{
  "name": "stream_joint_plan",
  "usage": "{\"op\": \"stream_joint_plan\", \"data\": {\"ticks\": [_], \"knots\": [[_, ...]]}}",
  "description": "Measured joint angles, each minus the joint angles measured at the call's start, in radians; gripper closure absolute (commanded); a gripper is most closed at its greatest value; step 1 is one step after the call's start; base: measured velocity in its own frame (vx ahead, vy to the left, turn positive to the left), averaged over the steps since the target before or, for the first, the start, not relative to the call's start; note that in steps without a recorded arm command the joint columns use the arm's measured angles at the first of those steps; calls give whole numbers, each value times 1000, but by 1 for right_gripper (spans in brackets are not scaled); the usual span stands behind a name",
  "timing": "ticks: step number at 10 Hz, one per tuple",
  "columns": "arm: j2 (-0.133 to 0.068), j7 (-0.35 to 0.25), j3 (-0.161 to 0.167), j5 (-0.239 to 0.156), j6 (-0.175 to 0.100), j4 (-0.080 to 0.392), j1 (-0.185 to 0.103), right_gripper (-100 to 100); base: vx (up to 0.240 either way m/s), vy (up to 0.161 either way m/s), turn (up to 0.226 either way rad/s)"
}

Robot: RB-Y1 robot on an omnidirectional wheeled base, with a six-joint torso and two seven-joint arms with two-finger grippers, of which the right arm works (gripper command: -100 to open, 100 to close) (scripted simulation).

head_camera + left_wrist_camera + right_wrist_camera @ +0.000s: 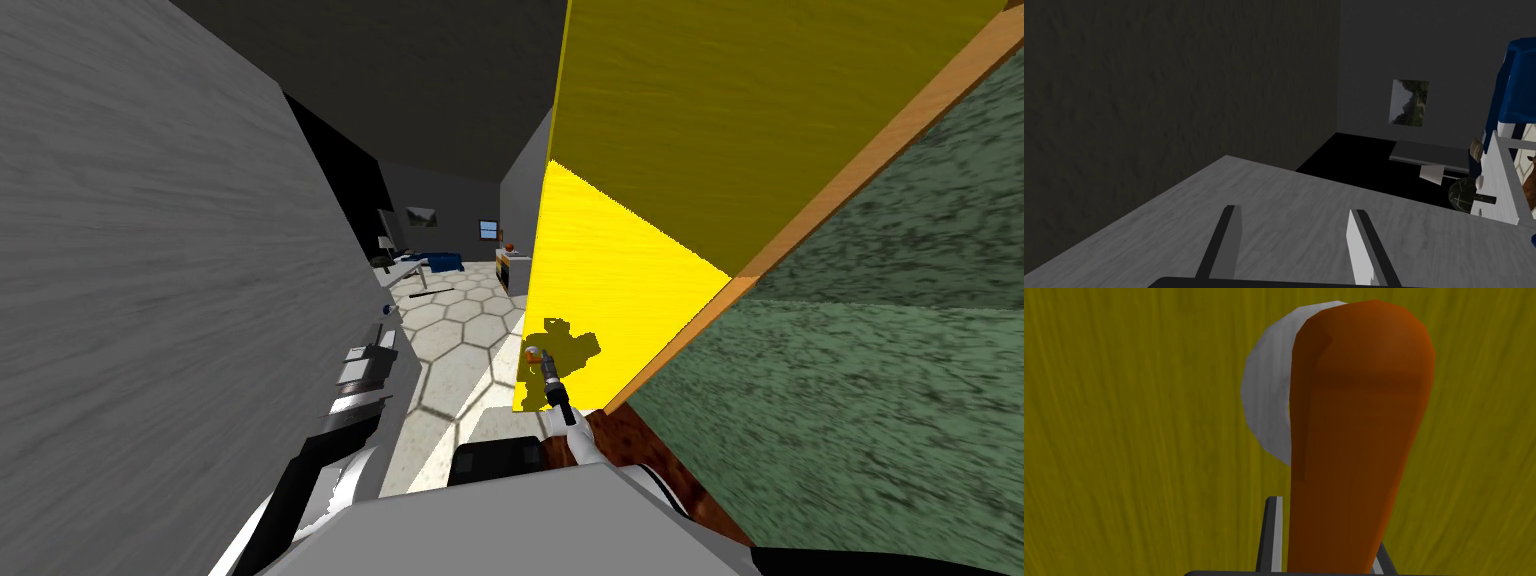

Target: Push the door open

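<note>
The yellow door point(620, 290) stands ajar on my right, its free edge pointing into the room ahead. Its orange lever handle point(533, 353) sits low on the lit face. My right gripper point(541, 366) reaches up to it. In the right wrist view the orange handle point(1354, 438) rises in front of a grey round plate point(1269, 403) on the door point(1124, 438), and the right gripper point(1326, 550) is shut on the handle's sides. My left gripper point(1296, 240) is open and holds nothing, close to a grey wall point(1304, 200).
A grey wall point(150, 300) runs along my left, with my left arm point(365, 370) beside it. An orange-brown door frame point(860, 170) and a green wall point(880, 380) are on my right. Hexagon-tiled floor point(460, 320) leads ahead to a table with a blue object point(440, 263).
</note>
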Motion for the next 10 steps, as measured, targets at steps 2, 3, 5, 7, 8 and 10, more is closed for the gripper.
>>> {"op": "stream_joint_plan", "data": {"ticks": [2, 3, 5, 7, 8, 10], "knots": [[-1, 2, -6, -4, -1, -7, 1, 100, 34, -7, 11], [-4, 1, -8, -5, -19, 24, -18, 100, 118, 78, -72], [-5, 6, -28, -17, -12, 26, -12, 100, 169, 110, -77], [-8, 13, -52, -31, -17, 37, -15, 100, 192, 108, -77], [-9, 17, -65, -39, -29, 50, -20, 100, 177, 100, -74], [-11, 22, -84, -50, -33, 51, -26, 100, 139, 71, -55]]}}
